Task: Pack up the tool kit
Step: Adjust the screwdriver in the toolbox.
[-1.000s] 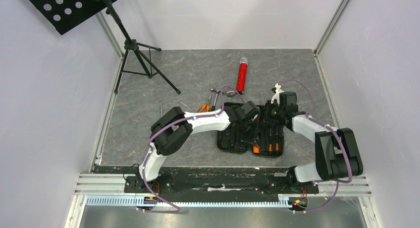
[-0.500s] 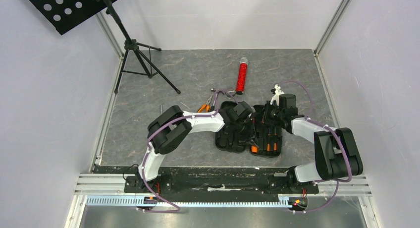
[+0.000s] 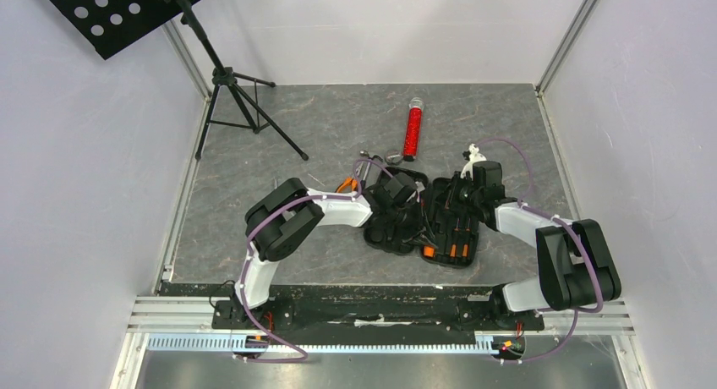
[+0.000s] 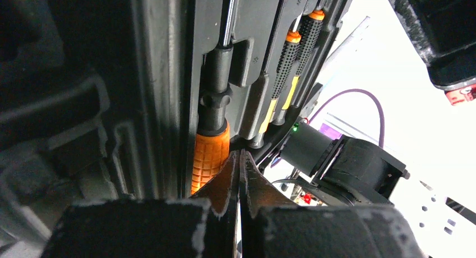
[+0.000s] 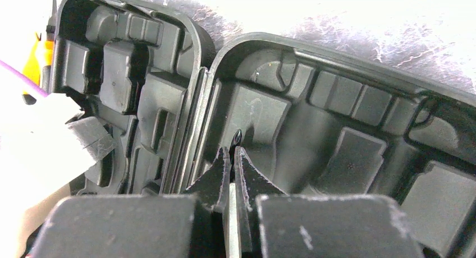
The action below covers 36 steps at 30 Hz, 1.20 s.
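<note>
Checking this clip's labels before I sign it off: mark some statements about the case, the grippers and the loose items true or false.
1. The case lies open. True.
2. The red tube sits inside the case. False: it lies on the table beyond the case.
3. Both grippers are shut. True: the left gripper and the right gripper each have their fingers pressed together.
4. The left gripper holds a screwdriver. False: nothing is between its fingers; the orange-handled screwdriver sits in its slot.
5. The tripod stands at the table's far right. False: it stands at the far left.
</note>
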Available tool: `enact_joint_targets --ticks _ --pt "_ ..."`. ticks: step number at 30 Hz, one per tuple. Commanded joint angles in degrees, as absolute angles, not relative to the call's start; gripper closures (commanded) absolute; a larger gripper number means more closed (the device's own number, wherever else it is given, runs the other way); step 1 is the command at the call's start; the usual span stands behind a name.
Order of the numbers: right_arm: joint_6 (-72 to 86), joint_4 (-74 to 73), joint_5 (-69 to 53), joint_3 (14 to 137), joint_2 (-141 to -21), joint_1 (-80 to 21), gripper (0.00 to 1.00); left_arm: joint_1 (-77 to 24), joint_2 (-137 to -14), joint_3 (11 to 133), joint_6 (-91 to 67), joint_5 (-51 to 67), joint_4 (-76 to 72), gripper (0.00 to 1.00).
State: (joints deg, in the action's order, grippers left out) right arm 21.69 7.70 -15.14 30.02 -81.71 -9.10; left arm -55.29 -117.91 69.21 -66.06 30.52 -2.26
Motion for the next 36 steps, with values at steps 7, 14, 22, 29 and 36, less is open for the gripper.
enact_joint_targets --ticks 7,14,22,29,36 --pt "14.65 -14.45 15.69 35.17 -93.02 -11.85 1.0 -54.63 -121.63 64.82 -68.19 27.46 3.87 0.98" --pt "13.91 -19.77 17.65 38.67 -96.91 -14.22 1.0 -54.67 -121.8 64.1 -69.89 27.61 0.19 0.98" --pt "14.36 -18.42 2.95 47.13 -84.66 -14.23 0.85 -54.62 -120.92 65.81 -66.76 27.16 0.31 0.97" --pt "11.9 -23.35 2.27 56.9 -79.66 -14.19 0.69 -55.18 -116.33 72.45 -62.78 23.36 2.37 0.8" --pt "12.74 -23.54 -0.99 51.24 -73.08 -14.32 0.67 -55.27 -108.28 73.76 -58.83 18.97 5.91 0.58"
